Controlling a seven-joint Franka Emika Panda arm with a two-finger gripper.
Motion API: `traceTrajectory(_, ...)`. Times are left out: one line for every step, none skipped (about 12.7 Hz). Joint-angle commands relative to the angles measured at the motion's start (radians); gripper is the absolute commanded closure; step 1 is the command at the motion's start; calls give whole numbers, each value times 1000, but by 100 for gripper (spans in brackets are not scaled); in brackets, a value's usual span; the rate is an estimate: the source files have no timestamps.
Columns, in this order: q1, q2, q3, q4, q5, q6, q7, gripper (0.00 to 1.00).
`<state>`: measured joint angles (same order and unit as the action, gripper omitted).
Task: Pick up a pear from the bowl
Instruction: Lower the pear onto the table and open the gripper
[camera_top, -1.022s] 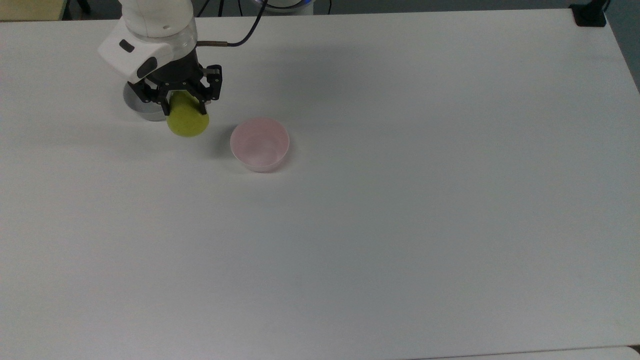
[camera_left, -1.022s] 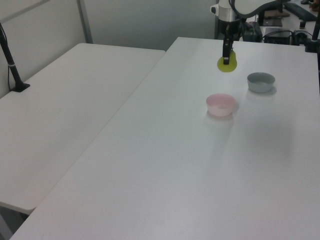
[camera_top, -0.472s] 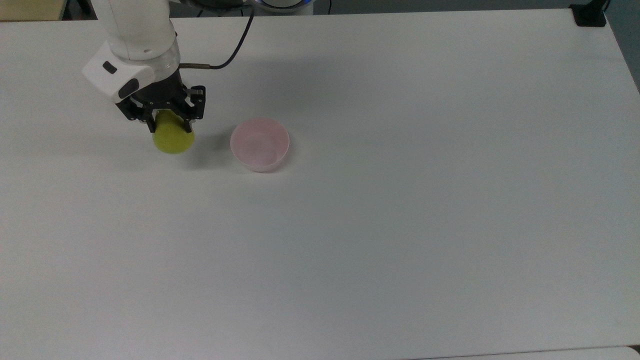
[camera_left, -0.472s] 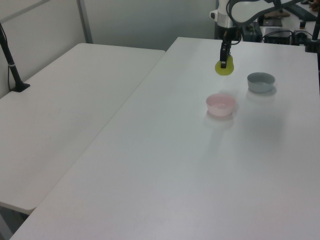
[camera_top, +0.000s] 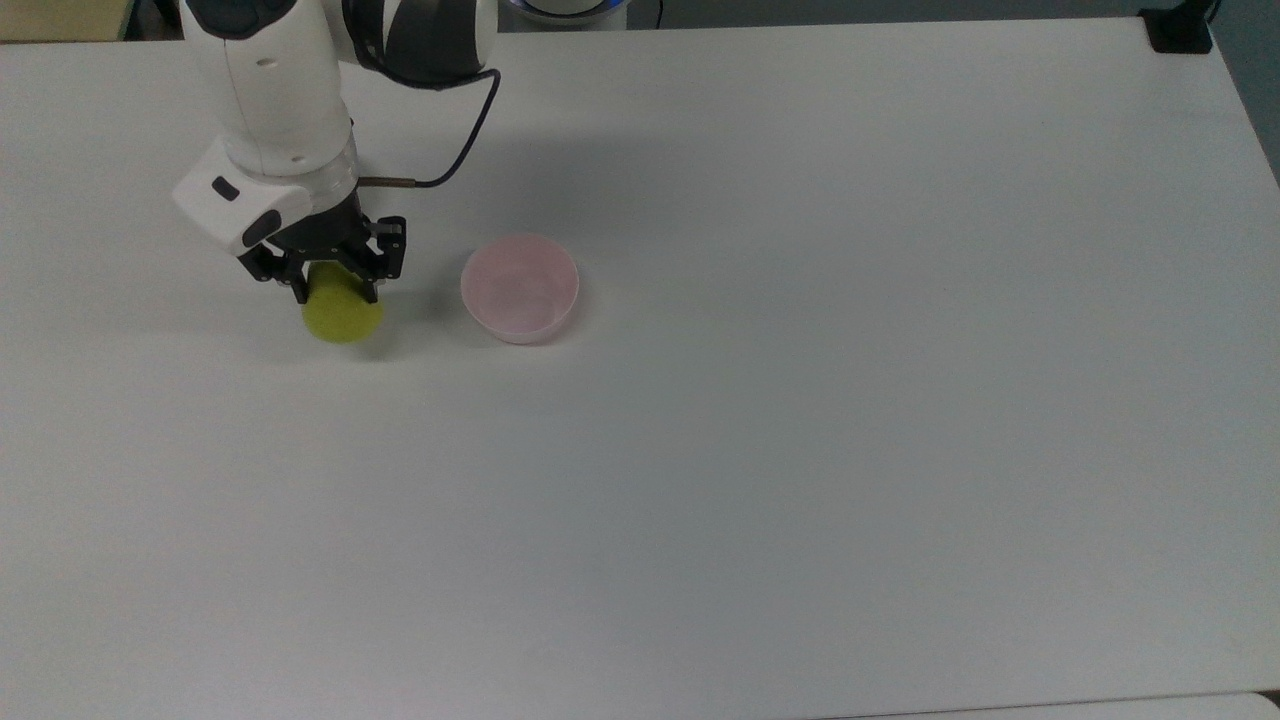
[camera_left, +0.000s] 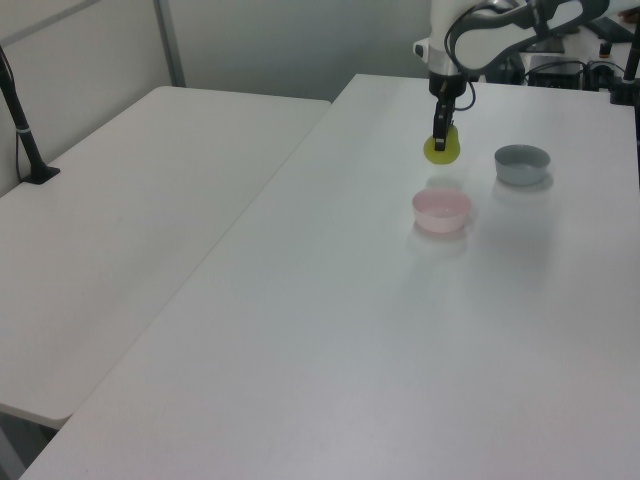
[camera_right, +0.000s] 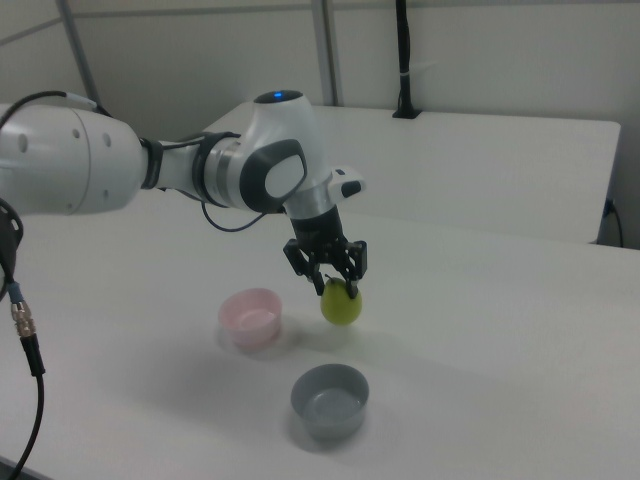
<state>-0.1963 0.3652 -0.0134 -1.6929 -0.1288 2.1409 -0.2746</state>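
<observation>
One pear (camera_top: 343, 313), two small bowls and one robot arm sit on a wide white table (camera_top: 800, 450). The pink bowl (camera_top: 519, 288) holds nothing; the grey bowl (camera_right: 329, 400) stands apart from it and also looks empty.

The gripper (camera_top: 335, 291) points straight down, and its two black fingers pinch the narrow upper part of the yellow-green pear. The pear hangs round end down, just off the tabletop. In the top view it is to the left of the pink bowl, near it but not touching. In the right view it hangs to the right of the pink bowl (camera_right: 250, 315) and beyond the grey one.

Compared with one second ago, the arm has carried the pear toward the top view's lower left and lower toward the table, away from the spot over the grey bowl. Both bowls are where they were.

In the top view the arm's white wrist covers the grey bowl. The fingers hide the pear's stem in every view but the right one. In the left view the gripper (camera_left: 439, 143) and the pear (camera_left: 442, 150) are small and far off, with the grey bowl (camera_left: 522, 163) to their right.
</observation>
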Motion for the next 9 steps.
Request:
traceTrajectory(-6,47,-2,16,-31,45,-17,72)
traceTrajectory(-9,61,-2,16,-43,47,-15,72)
traceTrajectory(-11,69,-2,16,-49,47,-17,72)
traceTrajectory(-11,72,-2,16,-52,47,-15,71)
traceTrajectory(-11,75,-2,16,-52,47,-15,67)
traceTrajectory(-14,77,-2,16,-51,47,-15,61)
traceTrajectory(-15,77,-2,16,-51,47,-15,47)
traceTrajectory(-15,77,-2,16,-51,47,-14,27)
traceTrajectory(-15,77,-2,15,-51,47,-12,21)
